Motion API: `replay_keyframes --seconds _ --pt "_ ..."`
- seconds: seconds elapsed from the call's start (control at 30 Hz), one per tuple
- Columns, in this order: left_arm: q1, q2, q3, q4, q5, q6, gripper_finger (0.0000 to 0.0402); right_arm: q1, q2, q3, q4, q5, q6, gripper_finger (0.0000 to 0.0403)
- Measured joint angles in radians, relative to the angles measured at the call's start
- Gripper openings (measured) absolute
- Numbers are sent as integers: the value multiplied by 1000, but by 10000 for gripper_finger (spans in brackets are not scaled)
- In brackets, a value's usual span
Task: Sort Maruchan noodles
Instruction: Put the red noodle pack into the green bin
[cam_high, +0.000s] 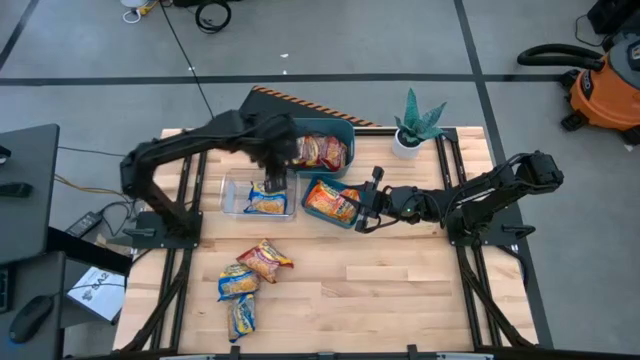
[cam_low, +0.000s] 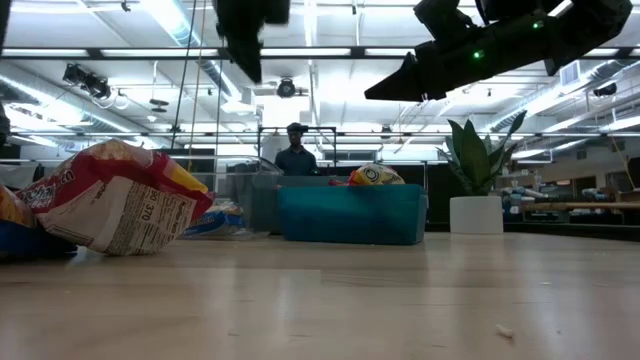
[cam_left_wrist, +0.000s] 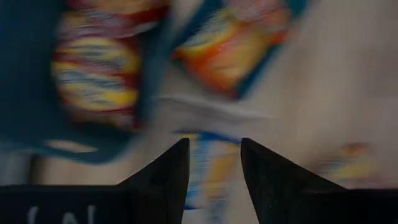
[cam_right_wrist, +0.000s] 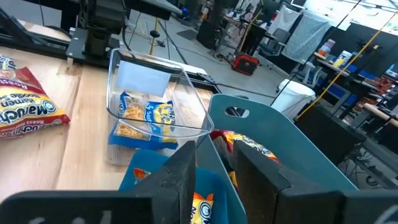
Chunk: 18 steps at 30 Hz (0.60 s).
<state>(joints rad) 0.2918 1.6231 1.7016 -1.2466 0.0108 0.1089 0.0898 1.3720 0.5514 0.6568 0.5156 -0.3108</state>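
Observation:
A blue-and-yellow noodle packet (cam_high: 266, 203) (cam_right_wrist: 143, 118) lies flat in the clear tray (cam_high: 232, 195). Red packets (cam_high: 322, 152) fill the far teal bin (cam_high: 345, 130), and an orange packet (cam_high: 330, 202) lies in the near teal bin (cam_high: 312, 186). Three loose packets rest on the wood: a red one (cam_high: 265, 258) (cam_low: 120, 210) and two blue-and-yellow ones (cam_high: 238, 282) (cam_high: 242, 315). My left gripper (cam_high: 271, 186) (cam_left_wrist: 214, 162) hangs open above the tray, pointing down at the packet in it. My right gripper (cam_high: 358, 207) (cam_right_wrist: 214, 177) is open, raised over the near bin's right end.
A potted plant (cam_high: 415, 125) (cam_low: 478, 190) stands at the table's far right corner. Bare wood spreads over the near right of the table (cam_high: 400, 290). A person (cam_low: 295, 150) stands in the room behind the bins. An orange shop vacuum (cam_high: 605, 85) sits on the floor beyond the table.

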Motion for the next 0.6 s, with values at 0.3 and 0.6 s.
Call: replay_keyframes --seconds 0.3,0.6 --pt "-325 -66 -133 24 3 -369 149 -1 0 0 2 0 -3 113" --pt "-599 50 -198 269 -55 -650 149 -19 0 0 18 -17 -3 113"
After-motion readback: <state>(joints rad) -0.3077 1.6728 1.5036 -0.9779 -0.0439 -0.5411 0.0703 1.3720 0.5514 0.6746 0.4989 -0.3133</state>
